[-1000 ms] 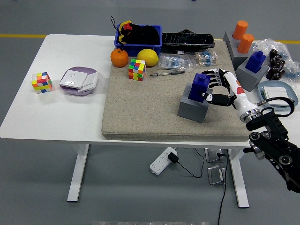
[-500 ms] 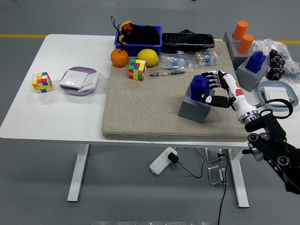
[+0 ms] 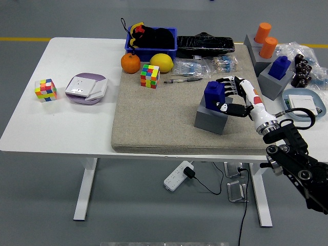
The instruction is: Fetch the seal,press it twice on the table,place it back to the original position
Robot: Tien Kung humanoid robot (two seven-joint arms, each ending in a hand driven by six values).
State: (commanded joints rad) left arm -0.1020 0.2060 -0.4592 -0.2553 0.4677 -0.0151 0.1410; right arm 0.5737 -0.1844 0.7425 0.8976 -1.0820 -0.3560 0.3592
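Right hand clamped on the blue seal, which sits at the top of its grey holder on the beige mat; a straight vertical lift, without tipping the holder, best clears it for pressing.

open mat lies at 9 o'clock of the grey block; pens and rubik's cube crowd 11 o'clock; grey stand blocks 2 o'clock.

A white tabletop stands on white legs over a grey floor. A yellow line crosses the floor behind. A white power strip lies beneath.
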